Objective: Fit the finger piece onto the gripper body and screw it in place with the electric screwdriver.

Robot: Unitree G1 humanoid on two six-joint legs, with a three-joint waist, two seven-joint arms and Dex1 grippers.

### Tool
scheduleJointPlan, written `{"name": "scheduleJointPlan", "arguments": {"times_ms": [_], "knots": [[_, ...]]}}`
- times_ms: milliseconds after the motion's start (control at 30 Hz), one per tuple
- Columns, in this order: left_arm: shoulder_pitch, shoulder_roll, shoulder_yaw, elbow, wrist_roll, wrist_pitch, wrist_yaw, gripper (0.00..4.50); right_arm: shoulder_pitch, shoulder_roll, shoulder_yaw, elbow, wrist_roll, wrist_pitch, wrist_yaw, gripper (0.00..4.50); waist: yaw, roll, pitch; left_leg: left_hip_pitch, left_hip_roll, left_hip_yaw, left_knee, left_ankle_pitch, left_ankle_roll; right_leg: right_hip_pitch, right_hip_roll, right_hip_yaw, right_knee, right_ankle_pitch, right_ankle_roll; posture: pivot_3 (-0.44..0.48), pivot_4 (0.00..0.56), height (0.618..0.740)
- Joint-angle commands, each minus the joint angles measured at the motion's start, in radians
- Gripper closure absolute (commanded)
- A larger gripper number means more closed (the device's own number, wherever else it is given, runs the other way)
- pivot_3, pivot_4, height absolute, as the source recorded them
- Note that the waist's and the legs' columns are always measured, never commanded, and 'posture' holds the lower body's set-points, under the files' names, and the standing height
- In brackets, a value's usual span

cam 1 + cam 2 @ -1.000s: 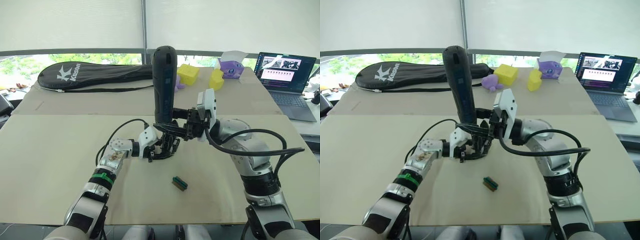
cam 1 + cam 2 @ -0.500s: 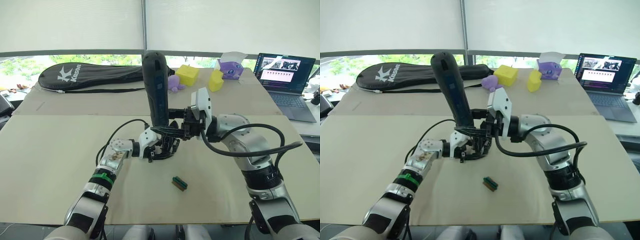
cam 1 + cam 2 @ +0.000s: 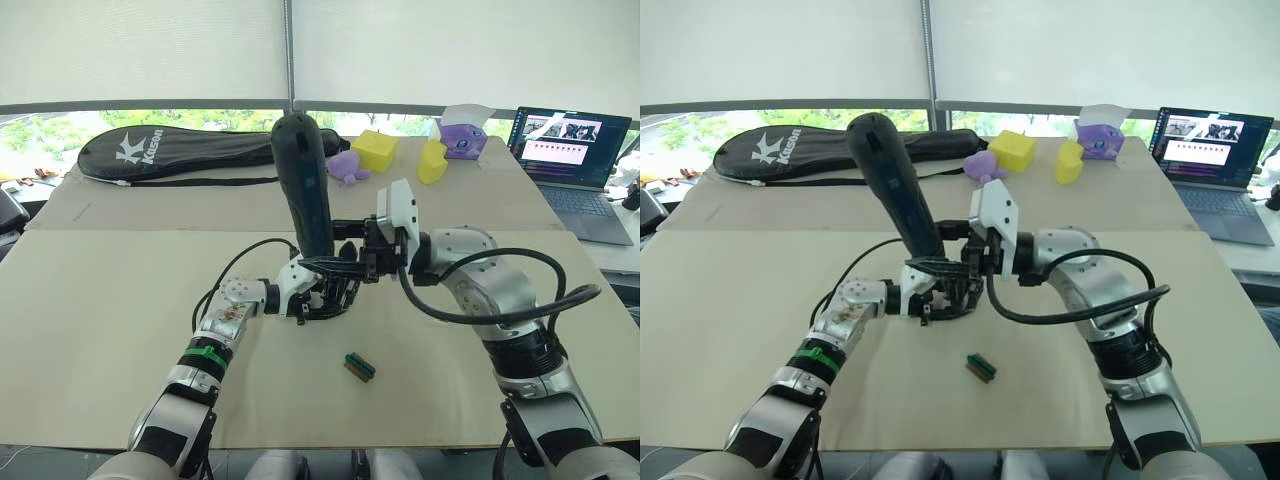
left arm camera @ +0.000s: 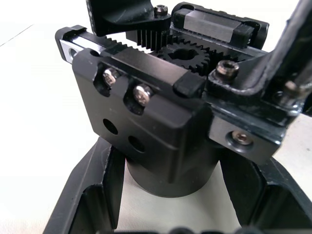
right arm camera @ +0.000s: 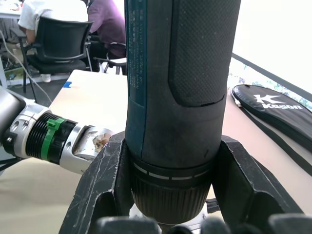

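The gripper body [image 4: 161, 122] sits at the middle of the table [image 3: 100, 330], pinched by its stubby round base between the left gripper [image 3: 322, 293]'s jaws; its boxy top shows toothed racks, a small gear and several screw heads. It looks rigid and compact, a hard part that will not give, but its smooth round base could twist in the hold under driving torque, so the firm hold low on the base seems the right place. The electric screwdriver [image 3: 305, 190] stands just above it, leaning toward eleven o'clock, its dark textured barrel clamped near the lower collar by the right gripper [image 3: 352, 266], whose jaws press on either side of it. It is long and top-heavy, so a hold this low probably lets the upper end sway; the rubbery surface should resist slipping. Its bit is hidden among the black parts, so whether it sits in a screw cannot be told, nor whether the finger piece is already fitted. At five o'clock from the body, well apart, lies a small green-and-brown block [image 3: 359, 366]. Farther off, at eleven o'clock, lies a black racket bag [image 3: 170, 150]; yellow blocks [image 3: 378, 148] sit at one o'clock and a laptop [image 3: 570, 150] at two.
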Motion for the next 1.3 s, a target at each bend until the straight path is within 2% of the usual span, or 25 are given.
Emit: {"name": "scheduleJointPlan", "arguments": {"times_ms": [33,267,400,667,833,967,1167,1300], "knots": [[-0.036,0.006,0.025,-0.021,-0.02,-0.023,-0.005,2.21,0.052,-0.049,0.08,0.157,-0.13,0.109,-0.037,2.58,0.0,0.0,-0.001,0.0,0.0,0.0,0.0,0.0,0.0,0.0,0.0,0.0,0.0,0.0,0.0,0.0,0.15,0.74],[-0.038,0.007,0.025,-0.018,-0.02,-0.022,-0.005,2.21,0.033,-0.032,0.061,0.184,-0.098,0.2,-0.095,2.58,0.0,-0.001,-0.008,0.001,0.0,0.0,-0.001,0.0,0.0,0.001,0.0,0.0,0.0,0.0,0.0,0.0,0.15,0.74],[-0.039,0.009,0.024,-0.019,-0.022,-0.021,-0.004,2.21,0.046,-0.026,0.046,0.194,-0.122,0.12,-0.098,2.58,0.0,-0.003,-0.011,0.002,0.0,0.0,-0.002,0.0,0.0,0.001,0.0,0.001,0.0,0.0,0.0,0.0,0.15,0.74],[-0.042,0.01,0.025,-0.018,-0.024,-0.02,-0.001,2.21,0.145,0.021,-0.073,0.151,-0.069,-0.031,-0.098,2.58,0.0,-0.004,-0.012,0.002,0.0,0.0,-0.002,0.0,0.0,0.001,0.0,0.001,-0.001,0.0,0.0,0.0,0.15,0.74],[-0.041,0.01,0.024,-0.023,-0.026,-0.015,-0.001,2.21,0.2,-0.01,-0.021,0.138,-0.111,-0.09,-0.057,2.58,-0.001,-0.004,-0.012,0.003,0.0,0.0,-0.003,0.0,0.0,0.001,0.0,0.001,0.0,0.0,0.0,0.0,0.15,0.74],[-0.043,0.012,0.024,-0.021,-0.025,-0.014,-0.003,2.21,0.181,-0.011,0.008,0.162,-0.12,-0.142,-0.027,2.58,-0.001,-0.004,-0.012,0.003,0.0,0.0,-0.003,0.0,0.0,0.001,0.0,0.001,-0.001,0.0,0.0,0.0,0.15,0.74],[-0.044,0.009,0.023,-0.024,-0.025,-0.012,0.001,2.21,0.135,0.033,0.041,0.236,-0.148,-0.164,-0.061,2.58,-0.001,-0.004,-0.012,0.003,0.001,0.0,-0.003,0.0,0.0,0.001,0.0,0.001,-0.001,0.0,0.0,0.0,0.15,0.74],[-0.043,0.01,0.024,-0.026,-0.026,-0.01,0.002,2.21,0.133,0.022,0.053,0.257,-0.157,-0.141,-0.078,2.58,-0.001,-0.004,-0.013,0.003,0.001,0.0,-0.003,0.0,0.0,0.001,0.0,0.002,-0.001,0.0,0.0,0.0,0.15,0.74]]}}
